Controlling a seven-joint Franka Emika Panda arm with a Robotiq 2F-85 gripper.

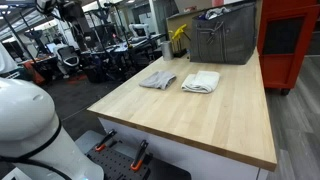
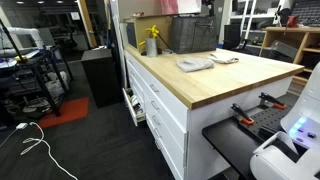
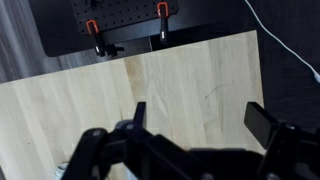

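We are at the approach: our claw (image 3: pixel 200 120) hangs wide open and empty over the desk (image 3: pixel 100 100), needing travel toward the white towel (image 1: pixel 201 82).

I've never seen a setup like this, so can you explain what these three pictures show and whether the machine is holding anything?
The white machine is a robot arm that ends in a two-fingered gripper. Two cameras stand off in the room and show the wooden table from different sides. The third camera sits on the wrist and looks down past the gripper at bare wood. On the table a grey cloth lies beside a white folded cloth, with a grey container behind them. The gripper is open and holds nothing.
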